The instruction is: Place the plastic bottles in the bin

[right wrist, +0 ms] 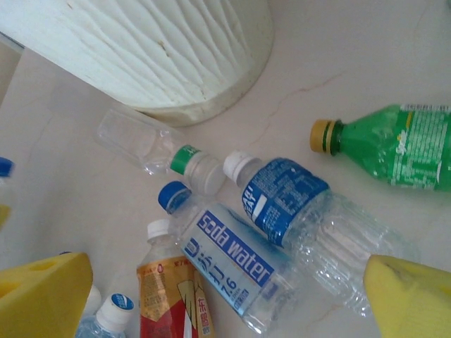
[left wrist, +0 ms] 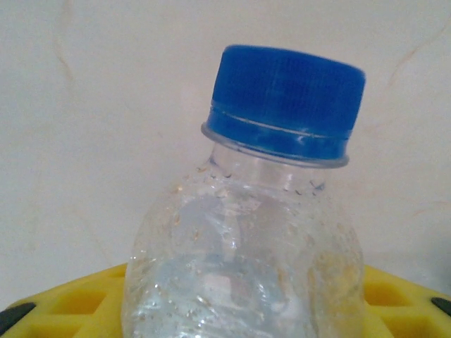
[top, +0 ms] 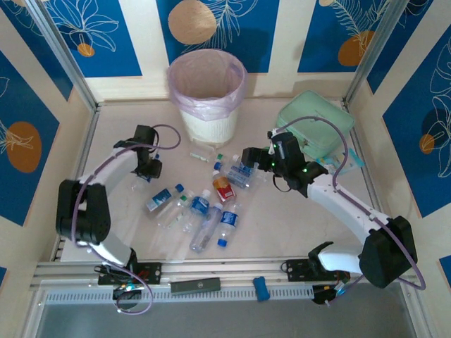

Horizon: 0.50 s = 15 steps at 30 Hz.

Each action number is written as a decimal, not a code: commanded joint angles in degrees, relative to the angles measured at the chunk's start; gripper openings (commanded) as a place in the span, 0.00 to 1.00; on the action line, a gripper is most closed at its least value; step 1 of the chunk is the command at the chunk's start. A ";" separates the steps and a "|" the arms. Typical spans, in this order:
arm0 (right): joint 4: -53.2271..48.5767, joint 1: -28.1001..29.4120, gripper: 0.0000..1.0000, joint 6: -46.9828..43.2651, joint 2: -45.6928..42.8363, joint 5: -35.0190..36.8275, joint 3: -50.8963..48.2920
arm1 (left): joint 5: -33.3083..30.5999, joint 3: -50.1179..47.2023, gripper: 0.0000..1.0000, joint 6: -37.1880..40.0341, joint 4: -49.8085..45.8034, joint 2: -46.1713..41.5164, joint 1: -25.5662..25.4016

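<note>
My left gripper is at the table's left, shut on a clear plastic bottle with a blue cap. The bottle sits between the yellow pads, cap pointing away. Several more plastic bottles lie in a loose heap at the table's middle, among them a red-labelled one. My right gripper hangs open above the heap's far right end. Between its yellow pads lies a soda water bottle, and beside that a blue-labelled bottle and a green bottle. The white bin, lined with a pink bag, stands at the back.
A mint green pouch lies at the back right, behind the right arm. A small flat packet rests in front of the pouch. A small clear bottle with a green band lies against the bin's base. Metal frame posts stand at the corners.
</note>
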 commanded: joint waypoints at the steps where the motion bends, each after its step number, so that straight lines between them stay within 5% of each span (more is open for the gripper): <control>1: -1.66 -0.06 0.99 3.42 -1.00 -1.74 -2.00 | 2.58 -1.34 0.43 -1.03 2.27 -5.71 0.76; 15: -5.75 0.12 0.99 6.88 -0.96 -5.44 -5.13 | 20.28 2.10 0.40 -9.23 6.87 -23.19 0.55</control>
